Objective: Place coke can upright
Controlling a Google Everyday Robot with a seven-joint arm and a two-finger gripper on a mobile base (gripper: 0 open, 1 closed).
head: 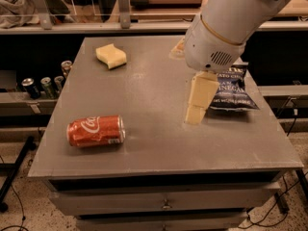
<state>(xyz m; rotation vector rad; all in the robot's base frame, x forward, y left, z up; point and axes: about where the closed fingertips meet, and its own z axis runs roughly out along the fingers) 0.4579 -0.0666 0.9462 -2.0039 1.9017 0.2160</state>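
Red cylindrical coke can (pixel 96 131) lies sideways on matte table (pixel 144 81); blocky cream pincer (pixel 194 115) beside crinkly bag (pixel 236 93), opening untellable.

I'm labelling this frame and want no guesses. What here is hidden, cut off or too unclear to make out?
Camera view, hand: hangs over the table right of centre, far from the coke can; open or shut cannot be told.
Chip bag: its left part is behind the arm.
Tan thing behind the arm: mostly covered.
Shelf cans at left: too small and dark to read.
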